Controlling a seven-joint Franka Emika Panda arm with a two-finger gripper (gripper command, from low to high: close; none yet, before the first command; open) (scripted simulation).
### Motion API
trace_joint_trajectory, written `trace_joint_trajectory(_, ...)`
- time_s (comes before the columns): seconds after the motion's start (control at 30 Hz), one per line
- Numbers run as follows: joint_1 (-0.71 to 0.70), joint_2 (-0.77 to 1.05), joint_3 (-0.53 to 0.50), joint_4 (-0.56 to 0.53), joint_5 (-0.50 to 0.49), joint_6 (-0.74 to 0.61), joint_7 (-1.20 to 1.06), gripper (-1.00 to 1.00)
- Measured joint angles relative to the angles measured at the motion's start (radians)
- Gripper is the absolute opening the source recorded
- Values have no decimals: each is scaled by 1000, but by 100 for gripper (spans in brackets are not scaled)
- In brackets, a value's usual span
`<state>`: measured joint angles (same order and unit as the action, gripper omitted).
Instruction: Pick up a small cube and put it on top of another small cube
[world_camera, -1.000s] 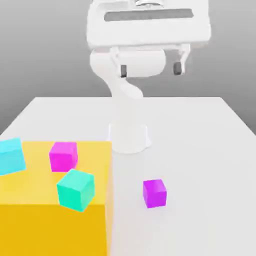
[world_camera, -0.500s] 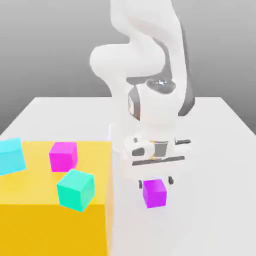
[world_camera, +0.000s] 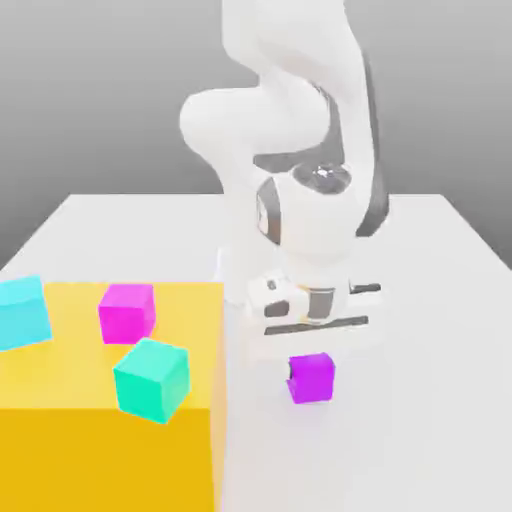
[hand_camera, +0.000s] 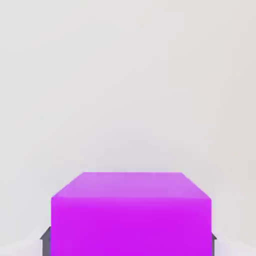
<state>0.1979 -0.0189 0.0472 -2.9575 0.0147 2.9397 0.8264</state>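
Item: your purple cube (world_camera: 312, 379), on the exterior view's right, apart from the yellow block (world_camera: 110, 455).
Item: your gripper (hand_camera: 128, 245), clamped on that cube by two opposite sides, directly above it.
Item, farther: magenta cube (world_camera: 127, 314), on the block, towards the exterior view's left; if it is your target, you likely need lift, then sideways travel.

My exterior view is very bright, with the white arm (world_camera: 300, 225) and pale counter (world_camera: 400, 440) washed out, soft outlines bleeding into each other. Behind them I see a grey backdrop (world_camera: 450, 90) darkening downward. Shadows are barely there. My hand view looks evenly lit, the purple cube (hand_camera: 131, 225) glowing, its upper face paler.
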Motion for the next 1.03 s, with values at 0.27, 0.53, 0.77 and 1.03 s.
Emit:
trace_joint_trajectory(0.27, -66, -126, 8, 161, -162, -228, 69, -100)
trace_joint_trajectory(0.53, -178, -222, -86, 414, -181, -576, 20, -100)
trace_joint_trajectory(0.77, -283, -283, -220, 603, -78, -879, -48, -100)
trace_joint_trajectory(1.03, -295, -228, -243, 531, -66, -756, -63, 100)
